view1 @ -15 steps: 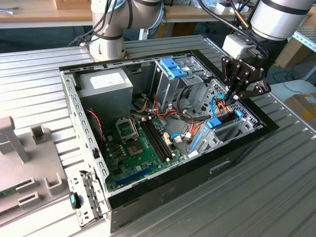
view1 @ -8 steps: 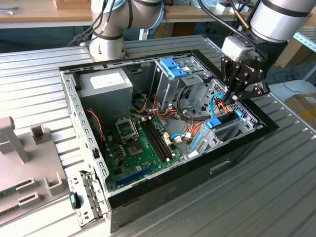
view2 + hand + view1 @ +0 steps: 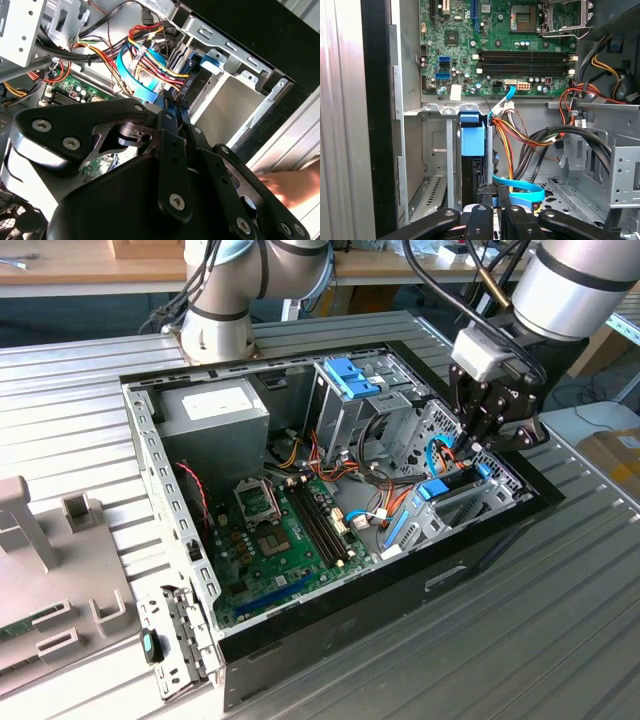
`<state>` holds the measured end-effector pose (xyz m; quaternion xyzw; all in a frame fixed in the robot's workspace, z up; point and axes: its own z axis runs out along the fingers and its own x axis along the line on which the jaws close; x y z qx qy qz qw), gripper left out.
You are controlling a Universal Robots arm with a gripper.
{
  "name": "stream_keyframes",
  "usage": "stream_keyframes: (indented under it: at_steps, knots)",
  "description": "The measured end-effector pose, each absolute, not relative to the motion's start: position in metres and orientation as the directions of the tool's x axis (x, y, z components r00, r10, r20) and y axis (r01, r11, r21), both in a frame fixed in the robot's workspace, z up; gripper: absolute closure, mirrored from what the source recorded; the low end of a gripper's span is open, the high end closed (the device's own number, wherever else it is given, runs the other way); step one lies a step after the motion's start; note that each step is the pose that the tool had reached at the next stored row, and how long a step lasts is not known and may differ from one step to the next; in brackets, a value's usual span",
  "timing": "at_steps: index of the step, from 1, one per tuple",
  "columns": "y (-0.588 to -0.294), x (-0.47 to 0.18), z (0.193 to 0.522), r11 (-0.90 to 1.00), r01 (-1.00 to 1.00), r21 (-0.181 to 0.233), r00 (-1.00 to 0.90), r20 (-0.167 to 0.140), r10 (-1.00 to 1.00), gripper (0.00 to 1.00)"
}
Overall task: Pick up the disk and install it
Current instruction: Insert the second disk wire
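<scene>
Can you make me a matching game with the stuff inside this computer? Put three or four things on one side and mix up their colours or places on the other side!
Things:
1. circuit board
2. gripper
3. flat ribbon cable
4. power supply box

Colour or place:
A. light blue, curling just beyond the fingertips
B. grey with a white label, in a far corner of the case
C. green, lying flat on the case floor
D. black, reaching down into the case at the exterior view's right

Pairs: 1-C, 2-D, 3-A, 4-B

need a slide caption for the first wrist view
Gripper closed on a cable at the disk, standing on edge in the computer case bay below the motherboard.
</scene>
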<state>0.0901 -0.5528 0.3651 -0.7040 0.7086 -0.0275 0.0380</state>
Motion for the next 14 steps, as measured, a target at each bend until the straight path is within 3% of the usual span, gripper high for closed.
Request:
stream_keyframes:
  at_steps: [14]
  knots:
    - [-0.5569,0.0873,0.3649,0.008,-0.994,-0.109,-0.005,-0.022,-1.000,0.84]
